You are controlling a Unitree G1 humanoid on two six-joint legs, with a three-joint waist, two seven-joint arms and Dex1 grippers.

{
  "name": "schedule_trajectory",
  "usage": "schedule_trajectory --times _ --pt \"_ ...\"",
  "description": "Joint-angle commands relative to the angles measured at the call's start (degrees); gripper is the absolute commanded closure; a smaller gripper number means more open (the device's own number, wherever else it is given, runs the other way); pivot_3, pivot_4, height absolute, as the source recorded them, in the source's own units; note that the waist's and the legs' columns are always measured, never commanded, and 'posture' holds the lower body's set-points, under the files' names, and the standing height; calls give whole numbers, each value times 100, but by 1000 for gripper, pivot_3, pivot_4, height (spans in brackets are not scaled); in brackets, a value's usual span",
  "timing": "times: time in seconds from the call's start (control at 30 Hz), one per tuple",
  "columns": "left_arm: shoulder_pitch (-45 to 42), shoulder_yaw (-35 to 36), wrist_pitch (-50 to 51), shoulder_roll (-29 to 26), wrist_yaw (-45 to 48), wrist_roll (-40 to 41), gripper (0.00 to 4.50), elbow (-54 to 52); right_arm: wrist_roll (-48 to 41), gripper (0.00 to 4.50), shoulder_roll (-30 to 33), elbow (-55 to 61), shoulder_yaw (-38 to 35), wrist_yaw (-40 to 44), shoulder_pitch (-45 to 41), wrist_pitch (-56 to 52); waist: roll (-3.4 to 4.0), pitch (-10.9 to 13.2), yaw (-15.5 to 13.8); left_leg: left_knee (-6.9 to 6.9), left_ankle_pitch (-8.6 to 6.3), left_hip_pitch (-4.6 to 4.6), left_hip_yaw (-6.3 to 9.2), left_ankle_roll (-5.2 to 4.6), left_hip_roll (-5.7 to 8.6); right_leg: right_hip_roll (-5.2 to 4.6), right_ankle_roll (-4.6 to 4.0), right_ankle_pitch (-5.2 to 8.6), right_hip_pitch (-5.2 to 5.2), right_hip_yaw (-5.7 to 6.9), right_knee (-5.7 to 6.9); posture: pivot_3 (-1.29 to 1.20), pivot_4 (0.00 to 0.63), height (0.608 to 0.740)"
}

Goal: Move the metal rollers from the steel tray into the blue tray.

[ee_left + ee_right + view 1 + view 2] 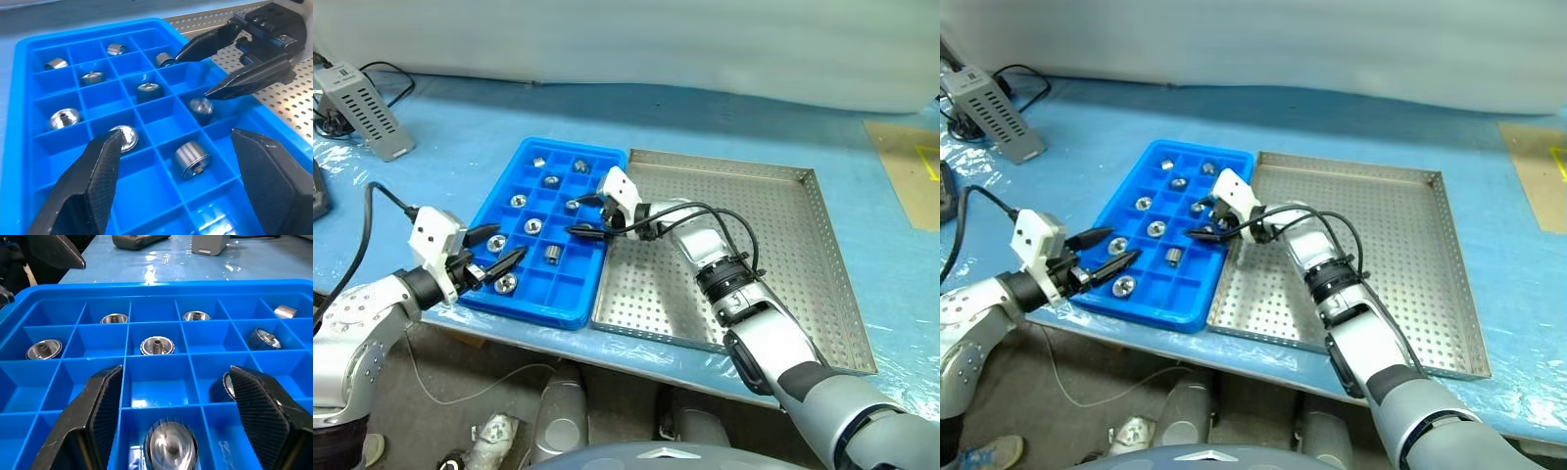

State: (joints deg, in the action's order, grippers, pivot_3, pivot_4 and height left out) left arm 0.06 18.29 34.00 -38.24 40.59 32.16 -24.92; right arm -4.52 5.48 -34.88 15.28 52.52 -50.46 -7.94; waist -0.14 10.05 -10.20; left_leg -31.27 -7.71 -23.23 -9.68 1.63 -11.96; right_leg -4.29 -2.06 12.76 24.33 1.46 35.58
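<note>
Both pairs of jaws stand apart and carry nothing. Taking the blue tray (548, 233) as the landmark: the right gripper (590, 214) hangs just over its edge nearest the steel tray (773, 255), above a compartment where a roller (169, 446) lies directly below its fingers, blurred, apparently just let go. The left gripper (499, 251) hovers at the blue tray's near corner on the opposite side, over the compartments there. The metal rollers (147, 91) sit scattered singly through the blue tray's compartments, roughly nine or ten of them, some upright, some tipped on their sides. The steel tray lies touching the blue tray's long side on the tabletop (724, 127), and no roller shows on the perforated floor visible around the right arm. I judge the task still under way; the part hidden under the arm remains unchecked.
</note>
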Motion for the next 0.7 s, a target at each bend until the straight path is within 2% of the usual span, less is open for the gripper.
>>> schedule_trajectory --times 0.03,0.17,0.33,0.57,0.7 --pt "-360 -227 -203 -78 182 -71 785 249 -230 907 159 776 -234 75 85 -258 0 0 15 -1 0 1 -1 0 0 0 0 0 0 -1 1 194 150 740" --pt "-965 -647 -412 -38 461 -233 785 862 -378 907 503 1524 -448 59 344 -631 -1 -1 53 -4 2 1 -3 3 3 1 3 -1 -1 -4 3 96 150 740" --pt "-1919 -1338 -744 172 910 -488 785 1756 -292 907 960 2195 -730 -414 856 -975 -4 -3 232 -10 18 5 -4 27 8 1 5 -3 -5 -9 10 -49 150 740" --pt "-3208 -2069 -1294 599 1732 -873 785 3238 -383 907 1302 3594 -1077 -1100 1883 -1678 -6 -4 635 -11 20 8 -9 28 8 8 6 -5 -5 -18 9 -230 150 740" --pt "-3703 -2263 -1587 823 2093 -1053 785 3917 -382 907 1285 3929 -1226 -1475 2263 -1886 -6 -4 851 -13 20 12 -13 27 7 9 4 -5 -5 -23 8 -300 150 740"
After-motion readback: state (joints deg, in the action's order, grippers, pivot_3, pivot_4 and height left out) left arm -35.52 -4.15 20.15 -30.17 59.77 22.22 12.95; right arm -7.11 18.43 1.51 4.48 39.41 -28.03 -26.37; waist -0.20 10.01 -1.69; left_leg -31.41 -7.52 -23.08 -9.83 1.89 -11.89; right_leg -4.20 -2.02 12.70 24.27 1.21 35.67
